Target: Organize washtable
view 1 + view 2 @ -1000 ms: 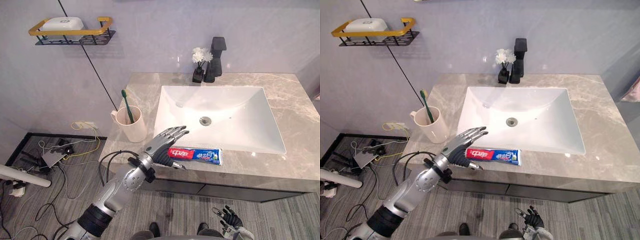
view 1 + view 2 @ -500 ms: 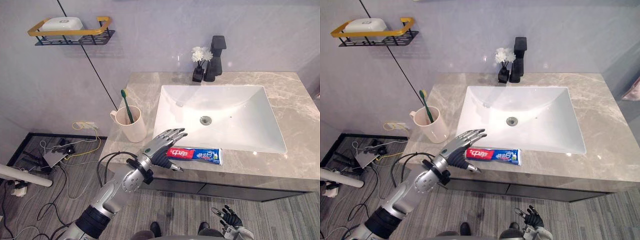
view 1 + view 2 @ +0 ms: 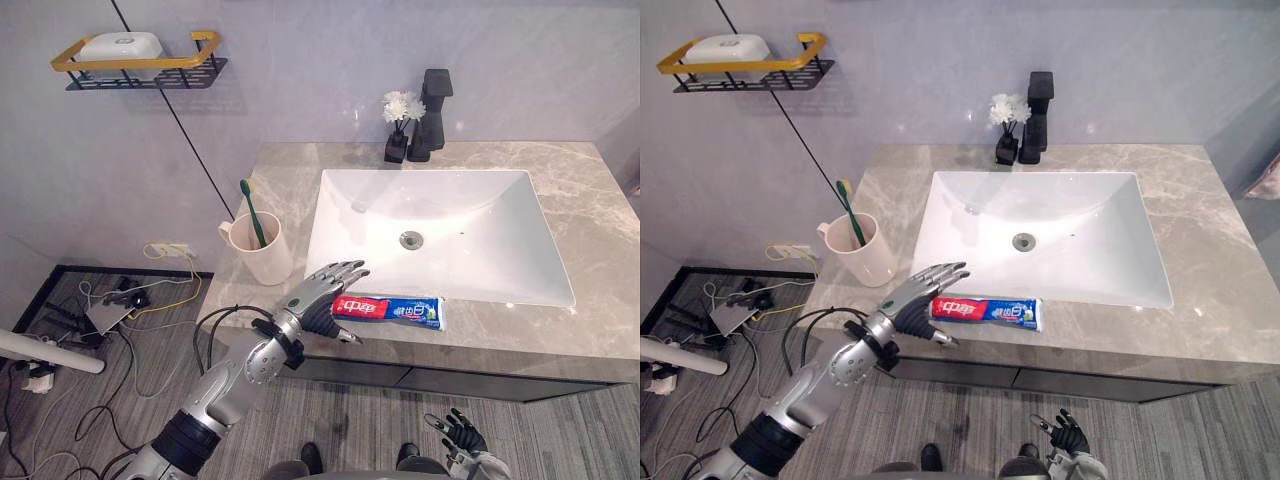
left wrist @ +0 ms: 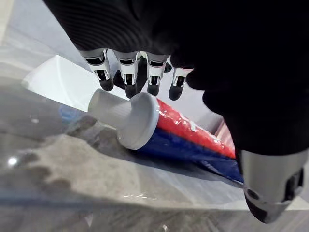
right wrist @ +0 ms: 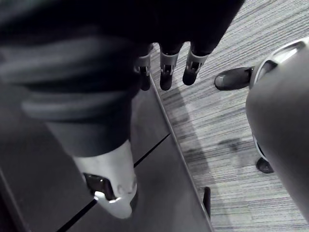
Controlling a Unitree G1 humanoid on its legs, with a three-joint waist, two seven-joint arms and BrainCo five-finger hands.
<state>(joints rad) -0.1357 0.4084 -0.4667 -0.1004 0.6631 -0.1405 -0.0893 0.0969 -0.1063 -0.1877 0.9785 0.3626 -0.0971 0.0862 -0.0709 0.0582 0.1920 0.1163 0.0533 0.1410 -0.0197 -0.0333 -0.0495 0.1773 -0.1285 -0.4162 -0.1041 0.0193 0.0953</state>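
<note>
A red and blue toothpaste tube [image 3: 392, 309] lies flat on the stone countertop [image 3: 600, 210] in front of the white sink [image 3: 440, 230], its white cap [image 4: 126, 117] toward my left hand. My left hand [image 3: 318, 293] hovers open over the cap end, fingers [image 4: 126, 79] straight above the tube and thumb [image 4: 270, 186] below it. A beige cup [image 3: 260, 250] with a green toothbrush [image 3: 252, 208] stands on the counter's left end. My right hand [image 3: 462, 436] hangs low by the floor, fingers relaxed.
A black faucet [image 3: 430, 115] and a small black vase of white flowers [image 3: 400, 125] stand behind the sink. A wall shelf [image 3: 140, 65] with a yellow rail holds a white soap. Cables and a power strip [image 3: 110, 310] lie on the floor at left.
My left hand has drawn back slightly toward the counter's front edge and lowered near the tube's cap end. The tube has not moved.
</note>
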